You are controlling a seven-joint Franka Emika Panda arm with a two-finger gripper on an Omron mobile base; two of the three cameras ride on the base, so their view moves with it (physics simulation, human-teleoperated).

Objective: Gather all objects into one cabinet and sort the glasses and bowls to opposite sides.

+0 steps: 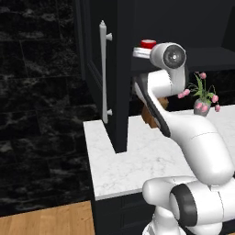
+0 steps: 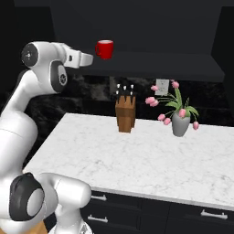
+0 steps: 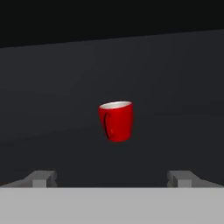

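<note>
- Overhead, red cup (image 3: pixel 116 121) stood upright on dark inner shelf (image 2: pixel 151 61) of black upper cabinet (image 2: pixel 137 27), toward the shelf's left end in right base view, white inside showing at the rim.
- Pictured dead ahead of gripper (image 3: pixel 113 179) in hand view, centred between the two fingertips (image 3: pixel 41 178), apart from both and touching neither.
- Gripper (image 2: pixel 87 58) held level with the shelf's front edge, jaws spread wide with nothing between them, just short of the cup (image 2: pixel 104 49).
- Seen from left base view as a red sliver (image 1: pixel 148 43) above the arm's white wrist, set back from the shelf's front edge.
- Cabinet door (image 1: pixel 103 73) swung open over the worktop's left end, long silver bar handle (image 1: pixel 104 71) running vertically down its face.
- Below, white marble worktop (image 2: pixel 137 160) carried wooden knife block (image 2: pixel 124 112) near the back edge, left of middle.
- Grey vase of pink tulips (image 2: pixel 179 112) placed further right along the same back edge, well apart from the block.
- Under the worktop's front edge, black drawers (image 2: pixel 183 217) with short silver pulls (image 2: pixel 213 214).
</note>
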